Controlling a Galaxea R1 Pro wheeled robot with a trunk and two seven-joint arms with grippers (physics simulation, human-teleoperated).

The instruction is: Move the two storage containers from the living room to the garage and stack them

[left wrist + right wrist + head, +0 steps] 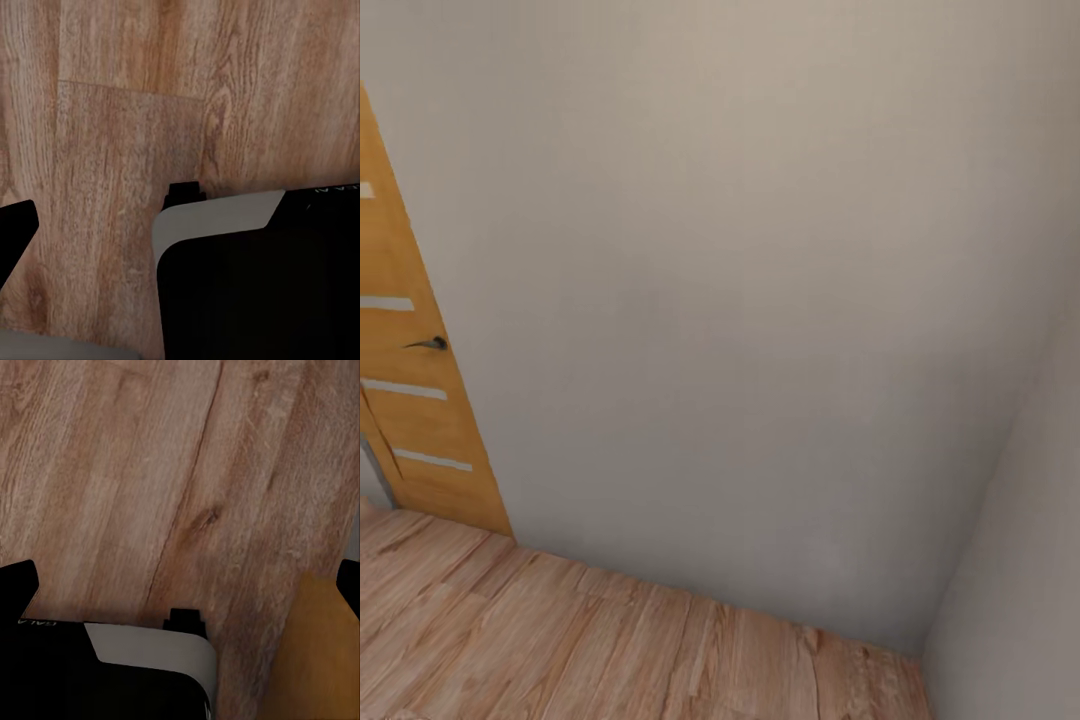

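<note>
While the robot stood on its way, the head camera looked at a plain grey wall [740, 300] that met a second wall [1020, 560] in a corner at the right. At the left edge stood a wooden door [410, 400] of honey colour, with pale horizontal strips and a dark handle [430, 344]. Below the walls ran a wood-plank floor [560, 640], pale brown with clear grain.

From the left wrist camera the same kind of planks [150, 112] appeared close below. One black finger [13, 232] of the left gripper [180, 225] showed at one edge. A white and black part of the robot's body [247, 285] lay under the camera, with a small black piece [184, 192] on its rim. The other finger was not clear, so I cannot tell whether this gripper was spread or pressed together.

From the right wrist camera, two black fingertips [16, 585] of the right gripper [184, 581] stood at opposite edges, widely spread, with nothing between them except the floor [150, 472]. A white and black body part [150, 667] was below, and an orange-brown surface [322, 660] stood beside one finger; I cannot tell what it was.

As for the two storage containers, the cameras looked at the walls, the door and the floor, so their place cannot be told.
</note>
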